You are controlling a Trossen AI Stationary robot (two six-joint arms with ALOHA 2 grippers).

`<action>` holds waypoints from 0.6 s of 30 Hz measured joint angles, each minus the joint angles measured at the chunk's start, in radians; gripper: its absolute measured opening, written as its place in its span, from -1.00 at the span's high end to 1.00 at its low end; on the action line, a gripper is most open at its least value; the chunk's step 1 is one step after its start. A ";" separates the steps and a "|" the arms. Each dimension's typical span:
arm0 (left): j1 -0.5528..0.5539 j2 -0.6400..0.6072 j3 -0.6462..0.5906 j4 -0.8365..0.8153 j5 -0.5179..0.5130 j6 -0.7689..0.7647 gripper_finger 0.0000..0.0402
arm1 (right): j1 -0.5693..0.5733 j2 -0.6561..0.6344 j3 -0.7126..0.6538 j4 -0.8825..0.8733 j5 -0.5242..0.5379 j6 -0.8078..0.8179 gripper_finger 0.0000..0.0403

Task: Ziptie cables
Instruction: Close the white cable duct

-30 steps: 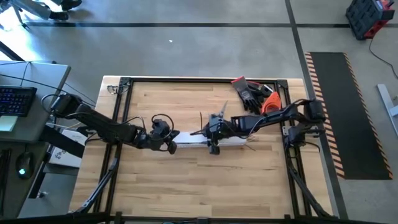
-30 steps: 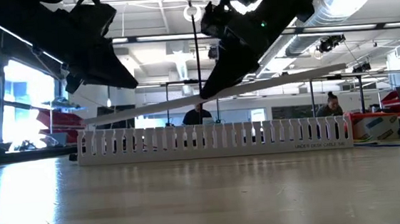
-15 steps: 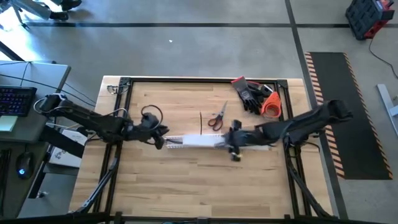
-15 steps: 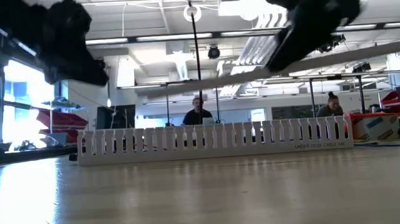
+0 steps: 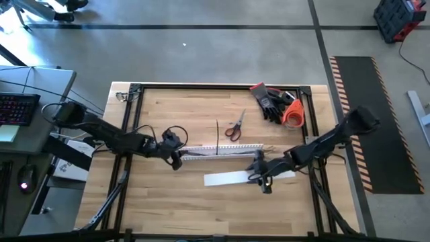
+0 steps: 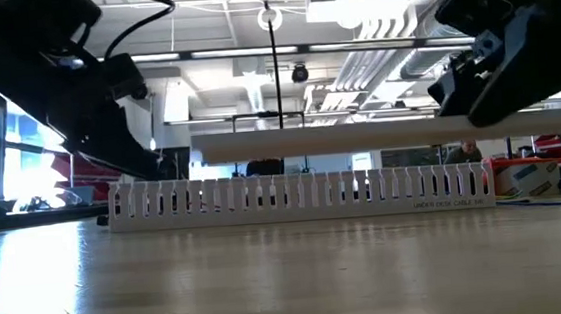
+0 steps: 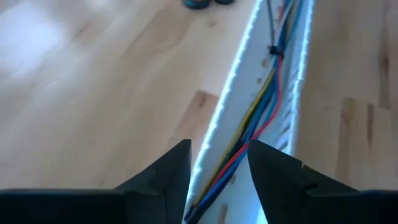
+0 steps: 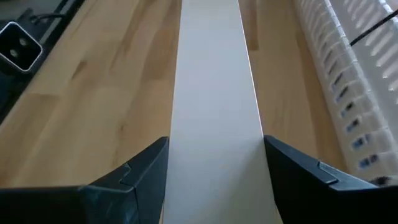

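Note:
A white comb-slotted duct (image 5: 222, 151) lies across the middle of the table. The cables (image 7: 261, 118), yellow, red, blue and black, run along inside it, with a black tie (image 7: 273, 50) around them farther along. My left gripper (image 7: 217, 180) stands open over the duct's left end (image 5: 181, 156), one finger on each side of the cables, touching nothing that I can see. My right gripper (image 5: 259, 177) is shut on a flat white strip (image 5: 225, 179), which it holds nearer the table's front edge than the duct. My right gripper pinches the flat white strip across its width, one finger on each long edge (image 8: 177, 155), partway along its length. The fingers come from the table's right, slanting down, and lie along the strip. The strip (image 6: 339, 137) hangs level, clear of the table.
Beyond the duct lie scissors (image 5: 234, 128); the black tie (image 5: 217, 133) stands upright from inside the duct. Dark gloves (image 5: 271, 101) and an orange object (image 5: 290, 113) sit at the far right corner. Bare wood lies along the near edge, and a black frame (image 5: 134, 91) borders the table.
My right gripper has carried the white strip from above the duct toward the table's right and near edges and somewhat down. The strip, tilted with its left end low a second ago, now hangs level in front of the duct. My left gripper has sunk to the duct's left end.

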 joint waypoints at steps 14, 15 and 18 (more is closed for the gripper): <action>0.064 0.243 0.038 0.218 0.190 0.088 0.88 | -0.003 0.036 0.002 0.095 -0.021 -0.023 -0.06; 0.060 0.254 0.047 0.218 0.209 0.092 0.94 | -0.002 0.034 0.006 0.090 -0.021 -0.022 -0.06; 0.034 0.303 0.088 0.221 0.229 0.095 0.97 | 0.008 0.020 0.031 0.068 -0.020 -0.022 -0.06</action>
